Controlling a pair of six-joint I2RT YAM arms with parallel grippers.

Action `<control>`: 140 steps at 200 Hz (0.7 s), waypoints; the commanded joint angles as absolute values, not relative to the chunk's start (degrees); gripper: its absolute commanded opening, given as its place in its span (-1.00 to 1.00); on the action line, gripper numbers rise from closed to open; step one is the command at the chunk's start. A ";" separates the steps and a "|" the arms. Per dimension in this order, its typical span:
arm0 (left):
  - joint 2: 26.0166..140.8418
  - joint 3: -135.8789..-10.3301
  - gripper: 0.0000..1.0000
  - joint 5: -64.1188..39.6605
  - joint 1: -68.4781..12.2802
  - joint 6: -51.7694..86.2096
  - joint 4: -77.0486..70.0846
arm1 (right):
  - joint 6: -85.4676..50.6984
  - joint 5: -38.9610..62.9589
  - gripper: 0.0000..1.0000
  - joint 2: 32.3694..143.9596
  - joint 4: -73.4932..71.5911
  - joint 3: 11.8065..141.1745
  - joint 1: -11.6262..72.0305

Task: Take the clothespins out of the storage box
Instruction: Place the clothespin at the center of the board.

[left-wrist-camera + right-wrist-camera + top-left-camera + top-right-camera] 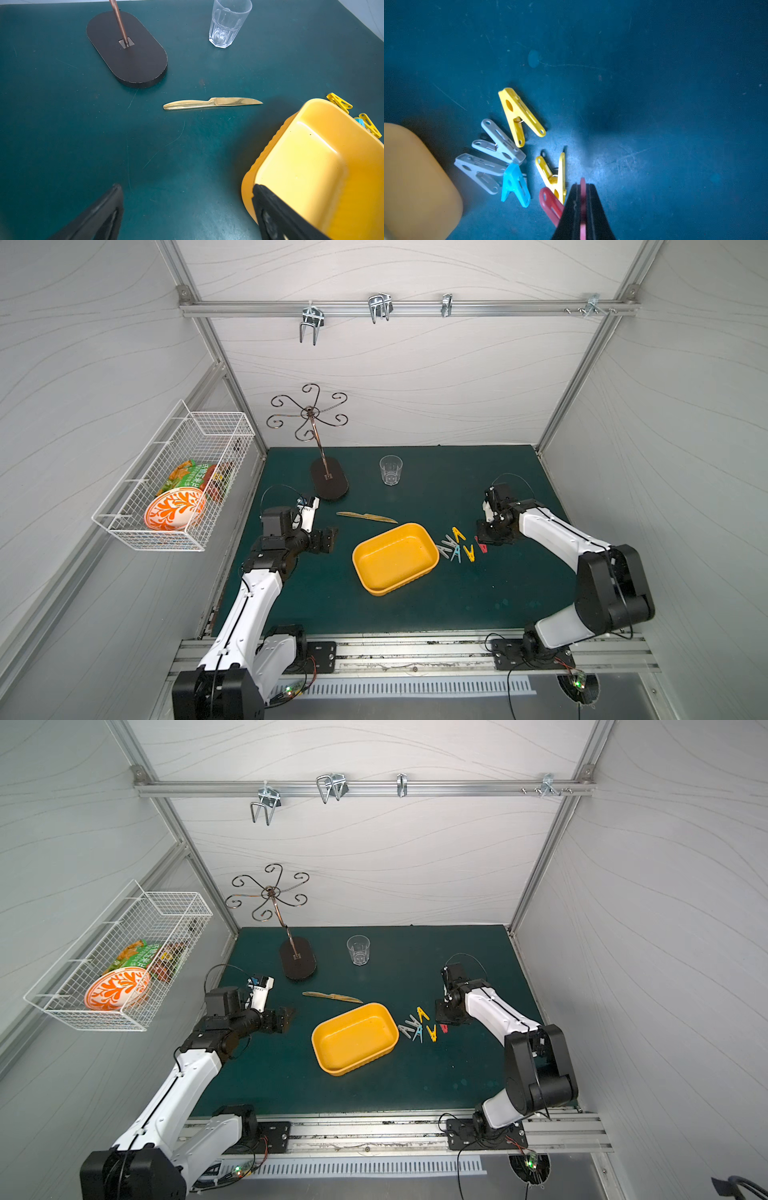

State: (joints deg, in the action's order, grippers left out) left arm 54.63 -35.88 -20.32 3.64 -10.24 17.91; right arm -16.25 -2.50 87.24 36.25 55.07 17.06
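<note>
We've box (395, 558) empty, 5 pins (500, 145) on mat (457, 489), R gripper (583, 185) pinching red pin (550, 203), yet to drop it; L gripper (187, 187) jaws spread

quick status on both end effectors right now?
Left end effector: open, holding nothing.
Right end effector: closed on the red clothespin.

I am working in a lab test booth: aluminium frame (415, 308) and white panels (415, 377) are enclosing my green worktop (415, 605).
</note>
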 commanded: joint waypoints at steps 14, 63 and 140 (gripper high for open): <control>53.46 -38.24 0.98 -19.73 3.80 -10.13 17.90 | -16.55 -2.39 -1.00 89.94 30.84 52.36 15.74; 52.47 -37.88 0.98 -18.77 3.78 -9.50 18.16 | -16.18 -4.46 -0.95 93.02 29.68 52.01 15.21; 52.57 -37.66 0.98 -17.76 3.77 -9.23 17.22 | -15.09 -5.23 -0.45 90.71 32.89 53.67 15.12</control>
